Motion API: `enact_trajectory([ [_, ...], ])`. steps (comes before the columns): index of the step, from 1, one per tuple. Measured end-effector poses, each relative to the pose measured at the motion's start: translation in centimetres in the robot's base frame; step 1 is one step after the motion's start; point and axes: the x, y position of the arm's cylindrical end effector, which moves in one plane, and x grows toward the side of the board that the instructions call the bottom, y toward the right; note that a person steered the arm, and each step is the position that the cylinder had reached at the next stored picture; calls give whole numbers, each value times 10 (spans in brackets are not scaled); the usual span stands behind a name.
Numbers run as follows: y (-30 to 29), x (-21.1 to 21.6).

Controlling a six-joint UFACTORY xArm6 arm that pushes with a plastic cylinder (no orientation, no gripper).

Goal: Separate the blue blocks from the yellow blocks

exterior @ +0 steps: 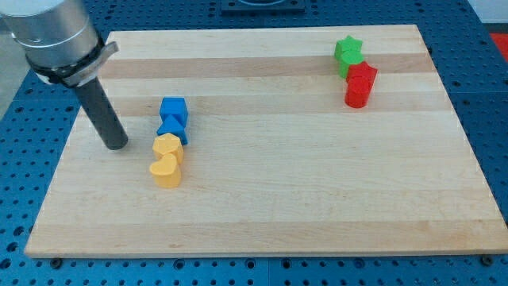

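Note:
A blue cube stands left of the board's middle. A second, flatter blue block lies just below it, touching it. A yellow hexagonal block touches that blue block from below. A yellow heart-shaped block lies right under it, so the four form a short column. My tip rests on the board to the left of the column, level with the upper yellow block and a short gap away from it.
A green star-shaped block sits at the view's top right, with two red blocks stacked close just below it. The wooden board lies on a blue perforated table.

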Motion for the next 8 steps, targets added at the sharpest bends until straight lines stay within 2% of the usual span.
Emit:
enact_trajectory([
  [4,64,1],
  [8,82,-11],
])
